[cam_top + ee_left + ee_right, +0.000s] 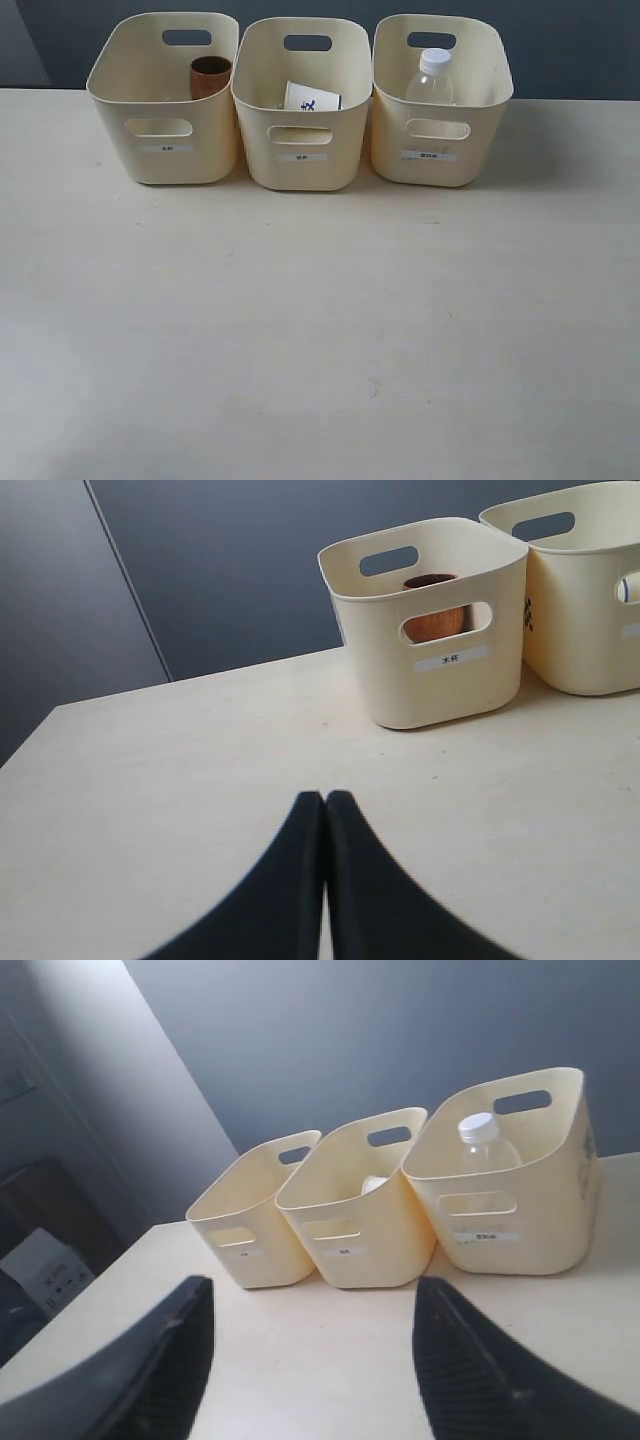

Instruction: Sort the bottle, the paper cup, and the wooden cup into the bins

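Three cream bins stand in a row at the table's far edge. The left bin (165,100) holds the reddish-brown wooden cup (210,76), also visible through its handle slot (433,620). Inside the middle bin (300,110) lies the white paper cup (312,97) with a blue mark. The clear bottle (432,78) with white cap stands in the right bin (440,105); its cap shows again (478,1132). My left gripper (325,798) is shut and empty, well above the table. My right gripper (312,1295) is open, empty, facing the bins. Neither gripper appears in the exterior view.
A cream tabletop (320,330) stretches in front of the bins. A dark blue-grey wall (560,40) rises right behind them. Off the table's edge, a white box (40,1265) and dark furniture show in the right wrist view.
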Tool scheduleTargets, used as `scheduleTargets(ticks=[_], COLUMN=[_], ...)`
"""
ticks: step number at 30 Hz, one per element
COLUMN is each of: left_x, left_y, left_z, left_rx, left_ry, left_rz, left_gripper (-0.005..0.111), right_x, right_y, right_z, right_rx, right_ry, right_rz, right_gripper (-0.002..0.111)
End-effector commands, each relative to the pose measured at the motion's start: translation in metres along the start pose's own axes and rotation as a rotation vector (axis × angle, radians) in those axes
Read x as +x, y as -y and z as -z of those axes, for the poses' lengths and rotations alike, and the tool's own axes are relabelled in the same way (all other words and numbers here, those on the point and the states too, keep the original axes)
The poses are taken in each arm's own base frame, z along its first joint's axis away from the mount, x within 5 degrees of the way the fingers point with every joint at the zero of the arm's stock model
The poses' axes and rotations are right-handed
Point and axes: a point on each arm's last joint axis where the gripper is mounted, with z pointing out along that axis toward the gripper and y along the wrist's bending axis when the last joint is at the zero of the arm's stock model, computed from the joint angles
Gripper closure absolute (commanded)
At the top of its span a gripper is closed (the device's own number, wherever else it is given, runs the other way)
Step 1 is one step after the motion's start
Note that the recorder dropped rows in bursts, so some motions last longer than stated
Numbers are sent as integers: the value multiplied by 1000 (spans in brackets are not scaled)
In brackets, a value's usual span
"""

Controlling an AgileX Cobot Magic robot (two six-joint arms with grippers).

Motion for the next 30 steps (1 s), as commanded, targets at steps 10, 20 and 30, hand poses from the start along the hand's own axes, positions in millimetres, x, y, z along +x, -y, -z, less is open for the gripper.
scheduleTargets(ticks=[10, 20, 30], left_x=[0, 0, 0], left_y=[0, 0, 0], left_z=[0, 0, 0], left_rx=[2, 2, 2], left_ry=[10, 11, 9], left_rz=[1, 1, 1], left_gripper=[107, 107, 107], right_x=[67, 95, 99], right_y=[19, 30, 31], right_z=[-36, -43, -42], right_rx=[-54, -44, -34], right_ry=[4, -64, -116], right_rz=[213, 230, 96], right_gripper=[51, 51, 51])
